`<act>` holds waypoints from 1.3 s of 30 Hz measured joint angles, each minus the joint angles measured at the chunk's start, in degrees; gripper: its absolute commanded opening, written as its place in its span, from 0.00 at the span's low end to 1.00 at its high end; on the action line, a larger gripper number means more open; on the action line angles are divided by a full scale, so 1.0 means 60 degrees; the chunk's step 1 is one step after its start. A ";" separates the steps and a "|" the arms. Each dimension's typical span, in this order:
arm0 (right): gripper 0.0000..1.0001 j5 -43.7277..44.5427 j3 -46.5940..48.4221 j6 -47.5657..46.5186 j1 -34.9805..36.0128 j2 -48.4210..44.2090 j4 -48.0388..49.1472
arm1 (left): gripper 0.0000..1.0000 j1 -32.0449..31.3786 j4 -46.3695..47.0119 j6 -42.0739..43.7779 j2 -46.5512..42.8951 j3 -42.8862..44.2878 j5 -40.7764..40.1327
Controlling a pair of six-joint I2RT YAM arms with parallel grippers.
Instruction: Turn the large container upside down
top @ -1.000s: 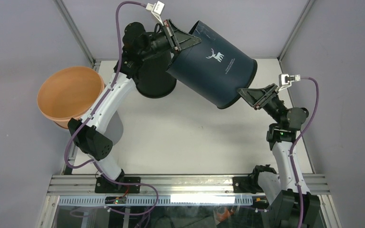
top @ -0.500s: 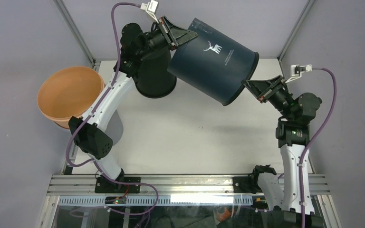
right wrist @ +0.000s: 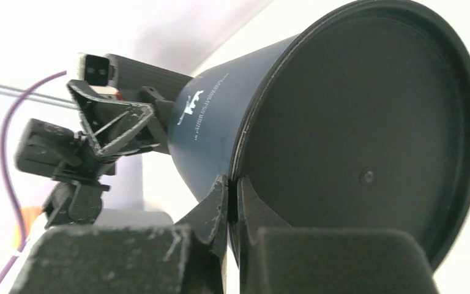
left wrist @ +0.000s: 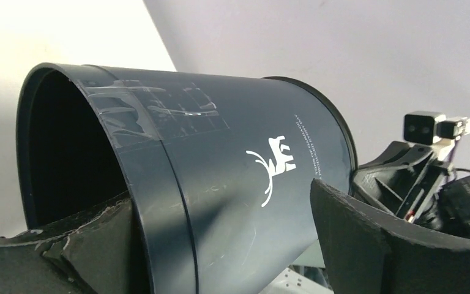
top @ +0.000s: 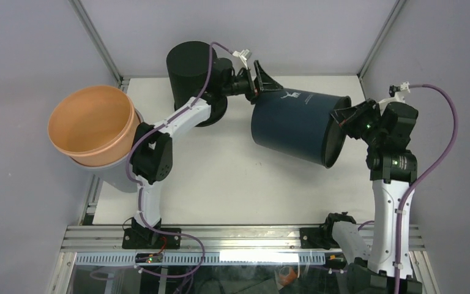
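Observation:
The large container (top: 294, 125) is a dark navy bucket with a white deer logo. It hangs on its side above the table, mouth toward the back left and base toward the right. My right gripper (top: 344, 116) is shut on the rim of its base (right wrist: 367, 135), the fingertips (right wrist: 219, 199) pinching that edge. My left gripper (top: 260, 79) is open and straddles the mouth rim. One finger (left wrist: 79, 245) sits inside the mouth. The other finger (left wrist: 373, 245) stands clear of the outer wall (left wrist: 232, 177).
A black cylindrical container (top: 190, 67) stands at the back left, behind the left arm. An orange bowl (top: 92, 122) rests on a grey pot (top: 113, 177) at the table's left edge. Frame posts rise at the back corners. A metal rail (top: 238, 236) runs along the near edge.
The left gripper has opened on the mouth rim. The right gripper has shut on the base rim. The container has swung down and to the right and now lies nearer level.

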 measured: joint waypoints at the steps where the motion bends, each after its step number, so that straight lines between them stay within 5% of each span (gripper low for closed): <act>1: 0.00 0.0204 0.0138 -0.0160 0.0000 0.0175 -0.0455 | 0.94 -0.0058 -0.0066 0.0004 0.0189 -0.0022 0.0022; 8: 0.00 0.1741 0.2328 -0.1545 0.0066 0.1497 -0.3155 | 0.99 -0.0361 -0.1031 0.0627 0.0678 0.0237 0.0251; 20: 0.00 0.4823 0.4772 -0.3355 0.0561 0.3140 -0.5016 | 0.99 -0.0368 -0.3013 0.2787 0.0783 0.1126 -0.0517; 31: 0.00 0.7384 0.5380 -0.3683 0.4204 0.5322 -0.4317 | 0.99 -0.0368 -0.4852 0.4182 0.0576 0.2350 -0.1056; 37: 0.00 0.7792 0.6244 -0.3963 0.5129 0.7501 -0.3402 | 0.99 -0.0124 -0.5963 0.4608 -0.0248 0.3228 -0.1698; 39: 0.08 0.7872 0.6441 -0.4153 0.5286 0.8021 -0.3151 | 0.99 0.0109 -0.6153 0.4637 -0.0674 0.3333 -0.1854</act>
